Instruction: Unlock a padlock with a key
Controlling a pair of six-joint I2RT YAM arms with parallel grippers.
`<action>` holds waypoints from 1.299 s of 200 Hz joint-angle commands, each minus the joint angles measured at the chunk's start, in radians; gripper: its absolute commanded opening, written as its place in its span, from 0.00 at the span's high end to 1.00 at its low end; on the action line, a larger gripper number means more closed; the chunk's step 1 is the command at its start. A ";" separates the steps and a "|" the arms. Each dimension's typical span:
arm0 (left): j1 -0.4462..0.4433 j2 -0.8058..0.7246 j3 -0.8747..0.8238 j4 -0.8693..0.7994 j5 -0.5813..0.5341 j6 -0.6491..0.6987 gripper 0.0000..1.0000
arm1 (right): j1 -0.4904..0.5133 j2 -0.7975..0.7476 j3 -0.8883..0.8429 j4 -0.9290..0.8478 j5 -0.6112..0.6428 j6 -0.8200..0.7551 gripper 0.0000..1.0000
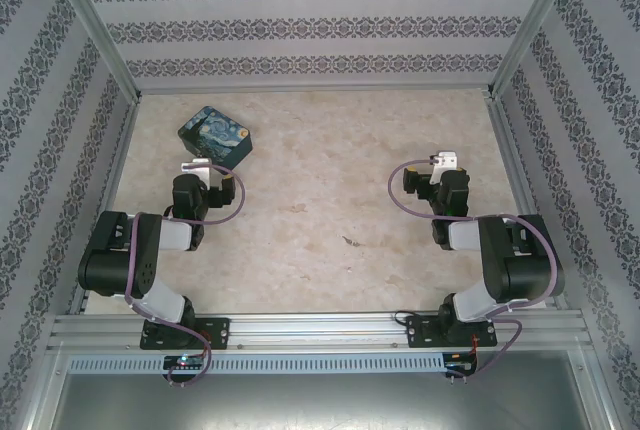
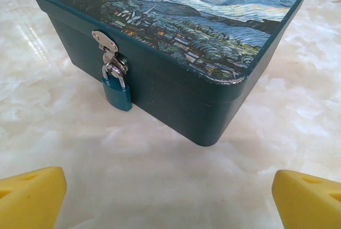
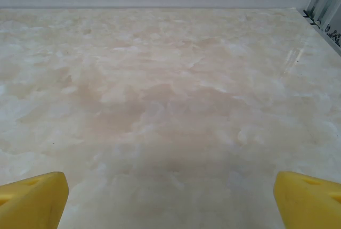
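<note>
You have both released, jaws wide: left end effector (image 2: 170,199) faces the box (image 2: 181,98), far left on the table (image 1: 330,210) (padlock (image 2: 117,93) hangs from its front hasp (image 2: 105,41)); right end effector (image 3: 170,199) hovers at right.

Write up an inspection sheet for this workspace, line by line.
Surface: pale marbled table, bare across the middle.
Job's things: painted box, lid down; teal padlock hanging shut from its hasp.
Clutter: one dark speck mid-table, too small to identify.
Grippers: left gripper open, facing the padlock, apart from the box; right gripper open above bare table.
Cables: purple cable looping at each wrist.
Surroundings: patterned walls on three sides; aluminium rail along the near edge.
</note>
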 commanded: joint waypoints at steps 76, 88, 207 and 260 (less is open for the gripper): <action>0.013 -0.009 0.021 0.019 0.018 0.021 0.01 | -0.008 -0.017 0.007 0.023 -0.013 0.000 0.02; 0.012 -0.009 0.019 0.019 0.019 0.021 0.01 | -0.012 -0.015 0.011 0.021 -0.021 0.002 0.02; 0.020 -0.210 0.259 -0.446 -0.062 -0.100 0.01 | -0.052 -0.300 0.267 -0.716 0.087 0.479 0.02; 0.088 0.053 0.738 -0.873 0.035 -0.222 0.01 | -0.067 -0.325 0.284 -0.707 -0.348 0.572 0.02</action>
